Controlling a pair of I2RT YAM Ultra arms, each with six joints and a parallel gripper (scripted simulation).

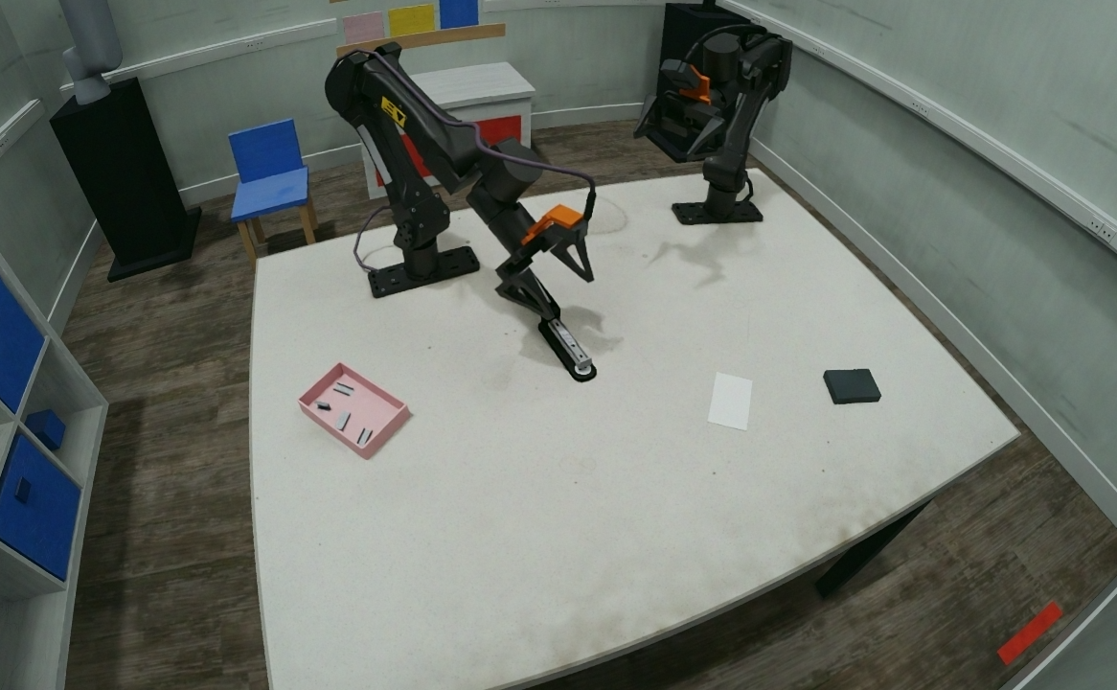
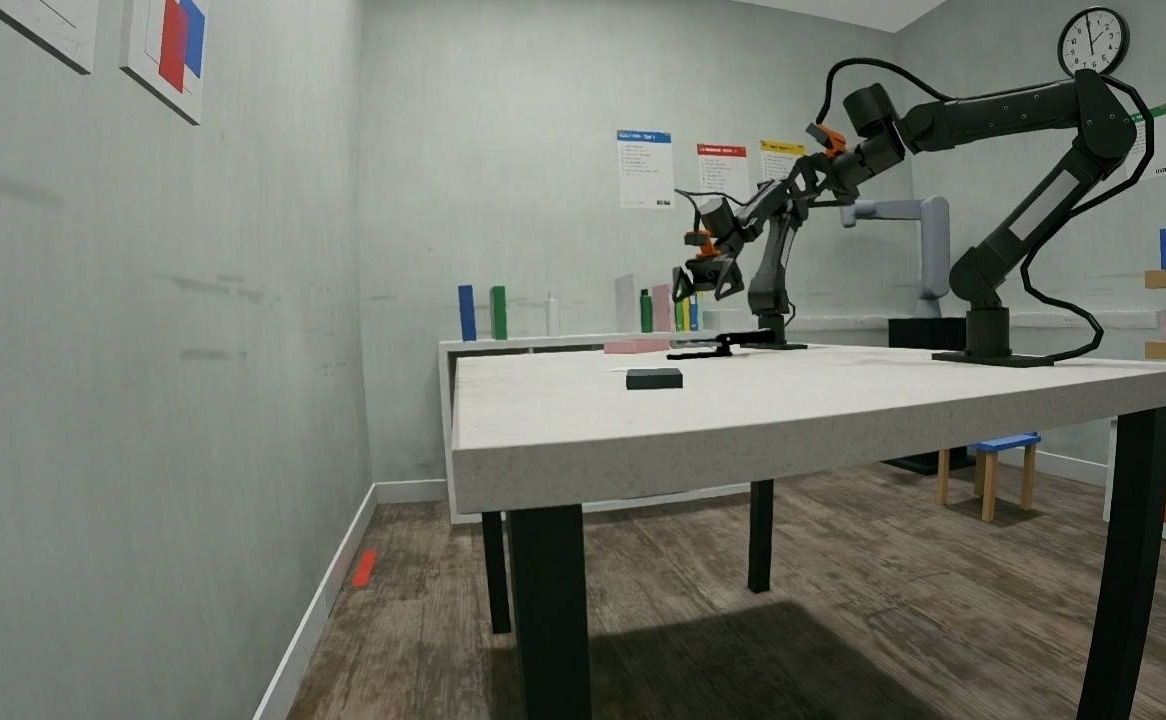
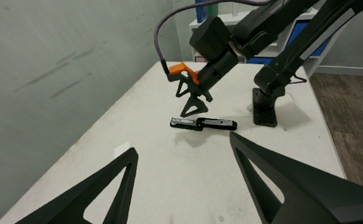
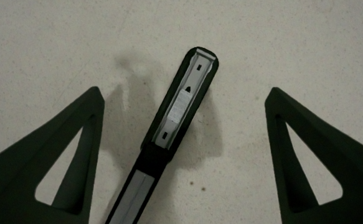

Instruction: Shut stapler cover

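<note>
The black stapler (image 1: 592, 373) (image 2: 694, 355) (image 3: 185, 127) (image 4: 185, 137) lies on the table with its cover (image 2: 748, 337) (image 3: 219, 124) (image 4: 131, 199) swung back, open. In the right wrist view the stick of staples (image 4: 180, 106) sits on the grey rail (image 4: 197, 73), around its middle. My right gripper (image 1: 574, 298) (image 2: 705, 291) (image 3: 179, 106) (image 4: 185, 93) is open and empty above the stapler; the rail shows between its fingers. It hides part of the stapler in the top view. My left gripper (image 1: 665, 148) (image 3: 180, 144) is open and empty, raised beside its own base, away from the stapler.
A pink tray (image 1: 335, 435) holding several small grey and dark pieces stands at the left in the top view. A white card (image 1: 730, 401) (image 3: 121, 149) and a black box (image 1: 852, 385) (image 2: 654, 378) lie to the right.
</note>
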